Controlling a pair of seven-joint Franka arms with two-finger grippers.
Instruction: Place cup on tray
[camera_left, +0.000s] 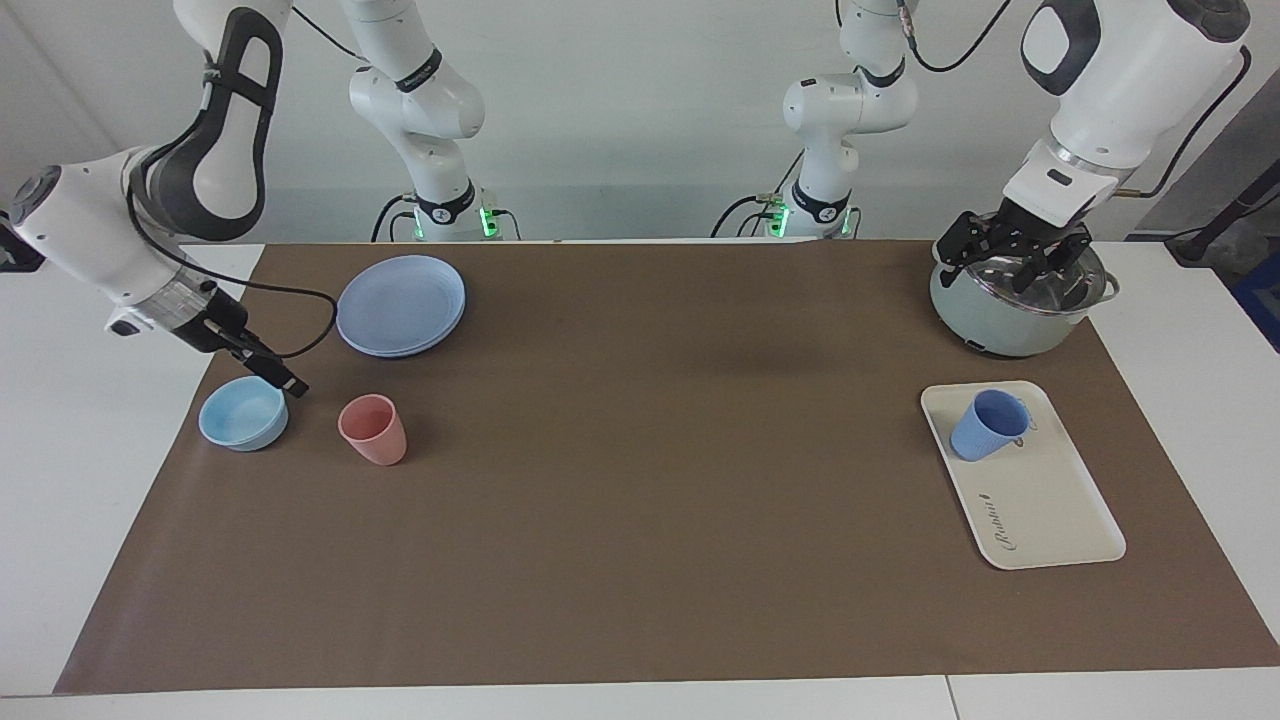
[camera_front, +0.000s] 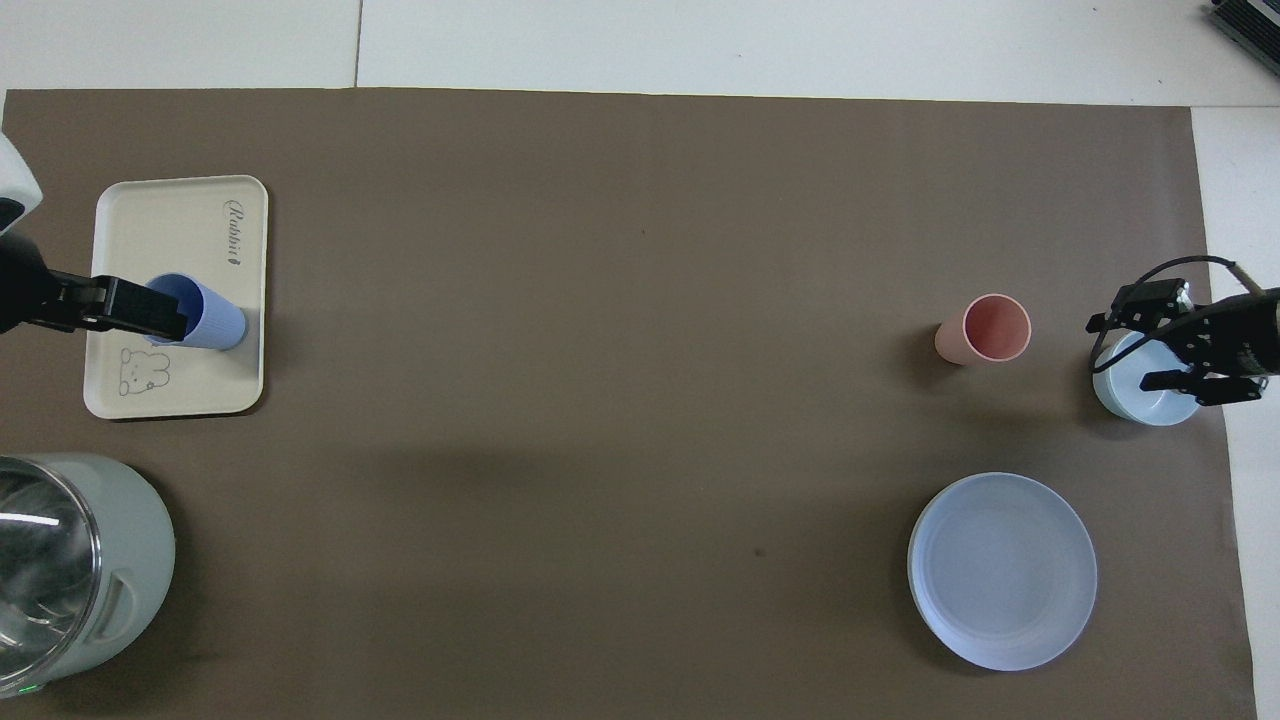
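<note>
Cup (camera_left: 986, 424): upright on tray (camera_left: 1050, 510), at the tray's end nearer the robots, free of any grip.
Left pincer (camera_left: 1010, 262): raised over the tray; cup at its six o'clock in the facing view; spread wide, empty.
Right pincer (camera_left: 268, 372): over the bowl (camera_left: 240, 415), spread, empty, well apart from the tray.
Judgement: placing done.

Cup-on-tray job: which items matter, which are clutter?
In play:
- blue cup, standing on the tray
- tray

Clutter:
- pink cup
- light-blue bowl
- blue plates
- pot
</note>
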